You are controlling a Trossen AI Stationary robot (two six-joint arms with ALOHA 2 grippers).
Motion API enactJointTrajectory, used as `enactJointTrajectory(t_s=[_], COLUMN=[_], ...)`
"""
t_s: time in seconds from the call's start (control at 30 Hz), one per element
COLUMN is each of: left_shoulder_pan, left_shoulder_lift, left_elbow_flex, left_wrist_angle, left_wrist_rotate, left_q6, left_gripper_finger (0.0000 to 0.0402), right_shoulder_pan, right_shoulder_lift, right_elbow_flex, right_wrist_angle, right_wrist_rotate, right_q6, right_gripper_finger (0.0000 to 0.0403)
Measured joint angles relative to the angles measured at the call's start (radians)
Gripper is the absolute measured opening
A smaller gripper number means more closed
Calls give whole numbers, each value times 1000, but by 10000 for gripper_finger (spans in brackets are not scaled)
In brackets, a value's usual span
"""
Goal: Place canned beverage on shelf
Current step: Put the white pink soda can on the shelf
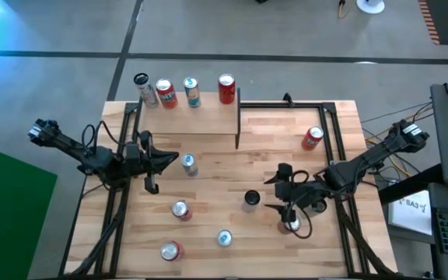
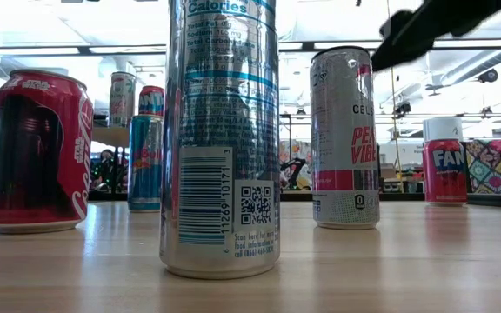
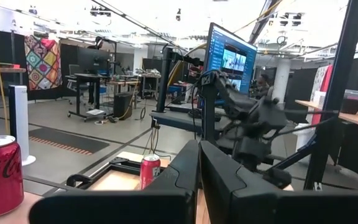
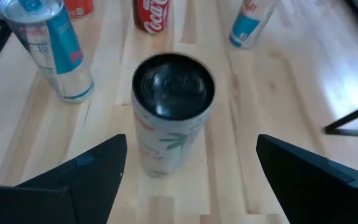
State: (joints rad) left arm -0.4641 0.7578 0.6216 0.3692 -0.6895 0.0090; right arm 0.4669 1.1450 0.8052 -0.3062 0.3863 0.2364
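Low view, readable print:
- Tall silver can (image 2: 221,139), nearest: "Calories" at top, barcode w/ digits, QR code below.
- Red can (image 2: 35,152): "STAR WARS" near rim.
- White slim can (image 2: 345,139): "CELS…", pink "PE… VIB…", partly cut off.
- Small red can (image 2: 446,171): "FA…".

Left wrist view: red can (image 3: 0,176), "Coca-Cola" script.

Tall silver can (image 2: 220,139) top cropped

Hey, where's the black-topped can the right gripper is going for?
In the high view the black-topped can stands upright on the table's right half, just left of the open right gripper; the right wrist view shows it between the fingers, untouched.
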Motion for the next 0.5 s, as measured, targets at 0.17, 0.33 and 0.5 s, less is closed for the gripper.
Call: enactJointTrajectory(t_s=[0.17, 0.33, 0.5], left_shoulder_pan=[0, 0, 0], left_shoulder_lift=[2, 9, 10], left_elbow_flex=[1, 3, 3], left_wrist_angle=[5, 8, 8], left_wrist_rotate=[0, -1, -2], left_q6=[5, 8, 8], left_gripper_finger=[0, 0, 0], right_shoulder_pan=[-36, -56, -61], right_shoulder_lift=[18, 20, 70], right_elbow_flex=[-70, -75, -75], right_wrist_angle=[106, 130, 221], right_wrist_rotate=[-70, -83, -107], right_q6=[-1, -11, -42], right_gripper_finger=[350, 350, 350])
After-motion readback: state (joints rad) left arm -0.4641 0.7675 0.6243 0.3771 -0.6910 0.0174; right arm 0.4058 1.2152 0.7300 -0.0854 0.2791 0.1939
